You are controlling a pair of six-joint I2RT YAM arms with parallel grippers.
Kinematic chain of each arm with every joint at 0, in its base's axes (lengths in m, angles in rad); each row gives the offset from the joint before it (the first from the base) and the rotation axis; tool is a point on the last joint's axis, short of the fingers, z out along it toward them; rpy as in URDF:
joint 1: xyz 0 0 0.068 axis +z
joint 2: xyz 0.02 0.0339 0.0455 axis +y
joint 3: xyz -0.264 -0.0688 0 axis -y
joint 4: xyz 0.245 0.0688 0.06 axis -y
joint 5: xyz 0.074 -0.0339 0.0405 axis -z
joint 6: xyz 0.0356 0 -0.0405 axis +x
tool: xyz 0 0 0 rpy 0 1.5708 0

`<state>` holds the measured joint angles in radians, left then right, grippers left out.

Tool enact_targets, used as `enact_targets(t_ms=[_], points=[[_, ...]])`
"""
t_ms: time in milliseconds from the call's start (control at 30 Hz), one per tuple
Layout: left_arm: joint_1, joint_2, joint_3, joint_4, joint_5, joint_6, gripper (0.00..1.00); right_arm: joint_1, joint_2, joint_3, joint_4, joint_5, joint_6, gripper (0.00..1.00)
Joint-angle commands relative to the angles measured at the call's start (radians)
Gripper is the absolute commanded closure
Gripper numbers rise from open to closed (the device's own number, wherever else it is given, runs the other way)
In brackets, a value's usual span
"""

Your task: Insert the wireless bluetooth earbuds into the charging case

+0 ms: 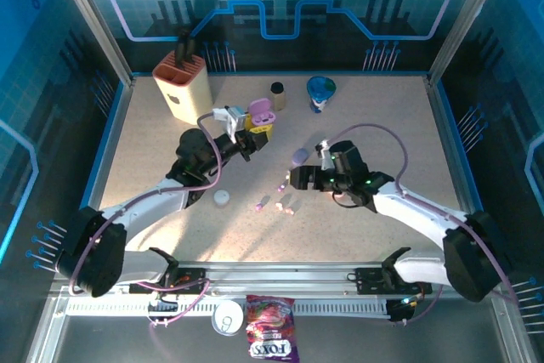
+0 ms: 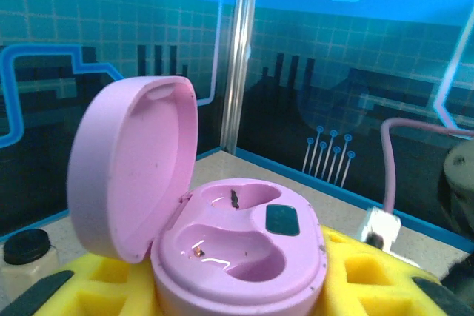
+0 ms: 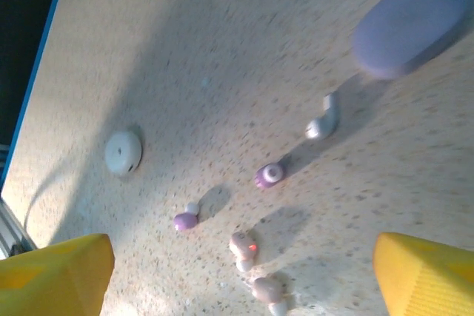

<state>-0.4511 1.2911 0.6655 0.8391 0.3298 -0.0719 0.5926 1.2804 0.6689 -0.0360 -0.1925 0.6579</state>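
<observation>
My left gripper (image 1: pixel 257 130) is shut on the open pink charging case (image 2: pixel 241 246), its yellow fingers (image 2: pixel 374 271) at both sides. The lid (image 2: pixel 133 164) stands up and both wells are empty. Seen from above, the case (image 1: pixel 261 111) is held over the table's middle back. My right gripper (image 1: pixel 297 178) hangs open above the loose wireless bluetooth earbuds. In the right wrist view they are a white one (image 3: pixel 324 120), two purple ones (image 3: pixel 269 175) (image 3: pixel 185 219) and two pink ones (image 3: pixel 243 244) (image 3: pixel 266 289). The pink pair lies between my yellow fingers (image 3: pixel 426 275).
A closed purple case (image 3: pixel 411 24) lies beside the earbuds, and a small white round piece (image 3: pixel 122 152) to their left. A tan holder (image 1: pixel 181 82), a small jar (image 1: pixel 277 95) and a blue object (image 1: pixel 321 91) stand at the back. A candy bag (image 1: pixel 270 337) and a can (image 1: pixel 228 319) lie by the rail.
</observation>
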Motion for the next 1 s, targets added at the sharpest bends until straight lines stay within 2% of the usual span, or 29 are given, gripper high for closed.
enact_targets(t_ms=[0, 100, 333, 533, 633, 833, 967], points=[[0.012, -0.043, -0.020, -0.004, -0.042, 0.024, 0.78, 0.048, 0.091, 0.037, 0.031, -0.007, -0.014, 0.12], [0.012, -0.064, -0.041, 0.024, -0.047, 0.017, 0.77, 0.071, 0.186, 0.092, -0.002, -0.004, -0.020, 0.20], [0.022, -0.120, -0.062, 0.017, -0.065, 0.046, 0.76, 0.075, 0.356, 0.197, -0.023, -0.004, -0.007, 0.52], [0.026, -0.120, -0.088, 0.039, -0.056, 0.024, 0.76, 0.064, 0.479, 0.334, -0.115, -0.040, -0.039, 0.57], [0.027, -0.120, -0.090, 0.029, -0.041, 0.025, 0.76, 0.058, 0.513, 0.367, -0.144, -0.037, -0.055, 0.63], [0.027, -0.130, -0.116, 0.048, -0.009, 0.003, 0.75, 0.042, 0.535, 0.381, -0.176, -0.036, -0.092, 0.67], [0.027, -0.146, -0.146, 0.063, -0.005, -0.003, 0.75, 0.044, 0.518, 0.357, -0.191, -0.032, -0.104, 0.74]])
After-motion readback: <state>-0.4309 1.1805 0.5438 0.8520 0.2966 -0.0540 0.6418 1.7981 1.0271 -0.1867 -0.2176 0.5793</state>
